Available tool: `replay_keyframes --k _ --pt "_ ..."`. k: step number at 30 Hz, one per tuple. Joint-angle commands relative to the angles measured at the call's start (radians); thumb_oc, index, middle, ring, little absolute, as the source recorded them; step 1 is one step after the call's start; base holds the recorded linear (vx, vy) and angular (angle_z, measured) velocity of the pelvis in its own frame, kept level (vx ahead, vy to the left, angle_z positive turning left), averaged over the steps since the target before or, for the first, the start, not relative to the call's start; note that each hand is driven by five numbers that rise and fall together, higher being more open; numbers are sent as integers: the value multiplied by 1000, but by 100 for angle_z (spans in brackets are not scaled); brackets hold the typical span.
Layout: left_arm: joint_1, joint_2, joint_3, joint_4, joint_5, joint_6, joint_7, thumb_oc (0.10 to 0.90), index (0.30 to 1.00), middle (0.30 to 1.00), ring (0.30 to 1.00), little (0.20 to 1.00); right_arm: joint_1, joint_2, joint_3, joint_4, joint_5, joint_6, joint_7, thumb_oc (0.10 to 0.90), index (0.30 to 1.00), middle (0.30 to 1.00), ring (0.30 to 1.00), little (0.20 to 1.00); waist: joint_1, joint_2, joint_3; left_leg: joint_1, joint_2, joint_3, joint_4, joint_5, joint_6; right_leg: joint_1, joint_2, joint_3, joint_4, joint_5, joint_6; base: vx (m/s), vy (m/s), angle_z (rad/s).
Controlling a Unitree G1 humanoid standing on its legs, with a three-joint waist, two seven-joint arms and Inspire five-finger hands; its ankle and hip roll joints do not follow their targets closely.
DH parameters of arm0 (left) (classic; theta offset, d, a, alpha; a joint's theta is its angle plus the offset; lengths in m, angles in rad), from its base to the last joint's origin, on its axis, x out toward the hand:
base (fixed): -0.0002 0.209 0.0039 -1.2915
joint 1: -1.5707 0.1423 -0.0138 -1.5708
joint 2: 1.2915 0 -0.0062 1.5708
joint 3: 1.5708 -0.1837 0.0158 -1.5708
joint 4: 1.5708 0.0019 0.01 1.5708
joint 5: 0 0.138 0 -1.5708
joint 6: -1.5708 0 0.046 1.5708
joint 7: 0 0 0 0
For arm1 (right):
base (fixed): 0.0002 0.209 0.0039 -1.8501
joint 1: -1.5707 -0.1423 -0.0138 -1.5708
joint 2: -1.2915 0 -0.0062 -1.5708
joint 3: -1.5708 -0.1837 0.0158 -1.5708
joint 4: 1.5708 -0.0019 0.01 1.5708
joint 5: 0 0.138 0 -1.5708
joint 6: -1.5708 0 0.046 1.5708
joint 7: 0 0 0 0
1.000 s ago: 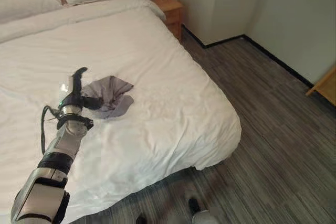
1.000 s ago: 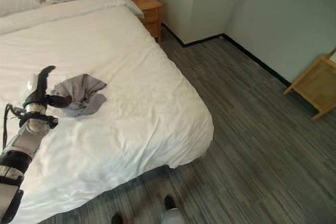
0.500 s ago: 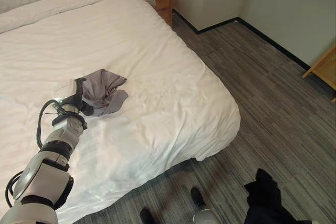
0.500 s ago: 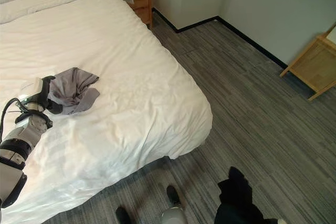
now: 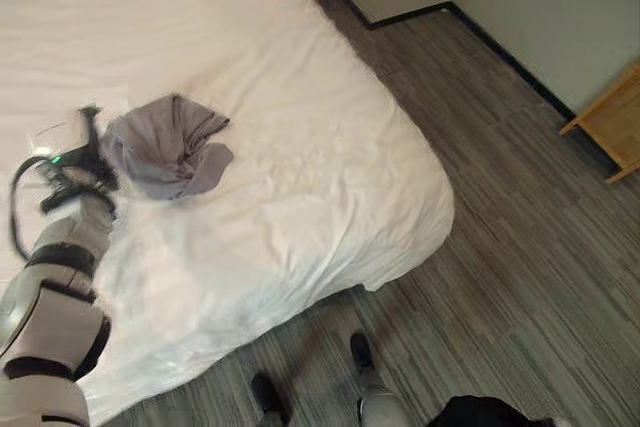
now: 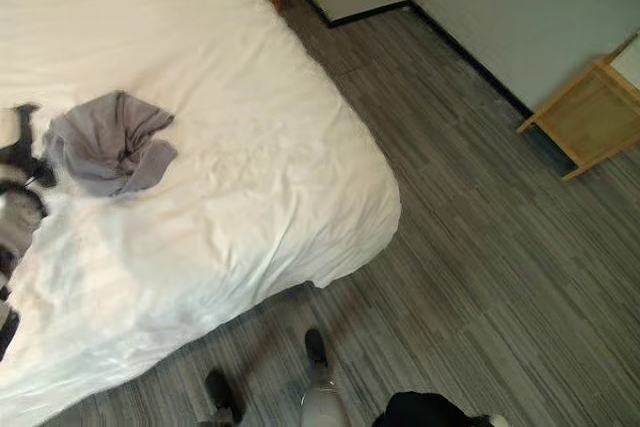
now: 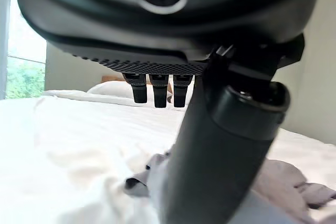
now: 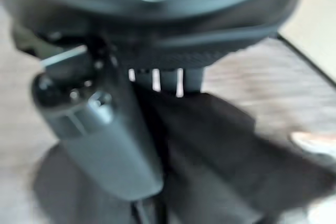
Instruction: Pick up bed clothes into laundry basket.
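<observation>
In the left eye view my left hand (image 5: 78, 155) sat on the white quilted bed cover (image 5: 300, 137), and the crumpled grey cloth garment (image 5: 165, 155) lay on the cover just beside it, on the side toward the foot corner of the bed. The hand's dark fingers reached up to the cloth's near edge; I could not tell from here whether they touched it or were curled into it. The garment's long axis ran roughly across the line of my forearm, from the hand outward. A black fabric mass showed at the lower edge over the grey striped floor (image 5: 520, 247), where my right arm would come in.

The right eye view gave the same layout: the left hand beside the garment at the bed's side, the wooden furniture corner (image 6: 590, 112) well apart across the floor.

In the left wrist view the thumb stood thick in front and the fingers (image 7: 154, 88) hung short and straight beyond it, apart from the cloth; I judged the hand relaxed and holding nothing. The grey garment lay past the thumb, low on the cover.

In the right wrist view my right hand (image 8: 105, 129) had a black cloth (image 8: 220, 150) bunched against thumb and fingers; I judged it gripped.

The left hand was plainly the nearer one, so I judged the pick was its job: a short reach forward, then close on the near fold. I saw no laundry basket.
</observation>
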Motion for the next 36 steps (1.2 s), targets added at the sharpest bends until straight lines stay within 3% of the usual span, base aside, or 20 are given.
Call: replay_keyframes --k 1,6,7,8,18,25,30,32,33,36 --pt "-223 95 74 23 -51 -32 78 800 900 900 900 900 -49 -96 31 -20 -5 -13 -41 400 300 300 300 300 6 89 100 6 71 -71 9 -88 -60 84 -50 -21 5 42 61 20 13 -8" --pt "-263 113 17 57 -56 -39 67 800 900 900 900 900 -33 -45 53 -6 14 -37 -29 400 300 300 300 300 -2 97 103 -89 67 -68 9 -70 -66 -16 -51 -28 5 64 61 29 29 -10" --pt "-263 113 16 57 -56 -39 67 504 455 455 455 455 -33 -45 53 -6 14 -37 -29 400 300 300 300 300 -1 97 103 -89 67 -68 9 -70 -66 -16 -51 -27 5 64 61 22 9 -8" --pt "-283 129 17 95 -77 -35 49 400 300 300 300 300 -38 -26 60 -2 24 -41 -24 400 300 300 300 300 -2 99 103 -114 72 -66 9 -63 -68 -38 -51 -36 5 67 61 24 16 -7" --pt "-387 156 30 151 -195 -59 25 400 300 300 300 300 -27 -20 55 12 108 -64 31 400 300 300 300 300 4 97 90 -140 76 -72 9 -57 -76 -62 -47 -48 5 58 61 5 1 -5" --pt "-466 170 32 12 -228 -79 70 400 300 300 300 300 -16 -9 83 -2 102 -61 79 400 300 300 300 300 28 108 30 -32 69 -92 9 -91 -69 58 -65 -98 5 16 61 13 -6 3" --pt "-404 143 96 -182 -246 -112 96 400 300 300 300 300 -20 -20 89 -22 74 -49 89 400 300 300 300 300 45 105 3 50 64 -96 9 -109 -64 151 -65 -136 5 -12 61 28 -21 15" --pt "-337 120 143 -385 -217 -124 117 400 300 300 300 300 -34 -46 91 -52 46 -39 88 400 300 300 300 300 58 102 -11 95 57 -105 9 -110 -60 209 -64 -155 5 -35 61 -6 -26 18" --pt "-336 120 144 -386 -217 -124 117 400 300 300 300 300 -34 -46 91 -52 47 -39 88 400 300 300 300 300 58 102 -11 94 57 -105 9 -110 -60 208 -64 -155 5 -35 61 -9 -32 20" --pt "-183 49 258 -691 -185 -163 129 400 300 300 300 300 -56 -82 50 -96 49 -30 80 400 300 300 300 300 74 93 -26 147 58 -107 9 -122 -59 260 -59 -176 8 -39 61 -48 -44 13"
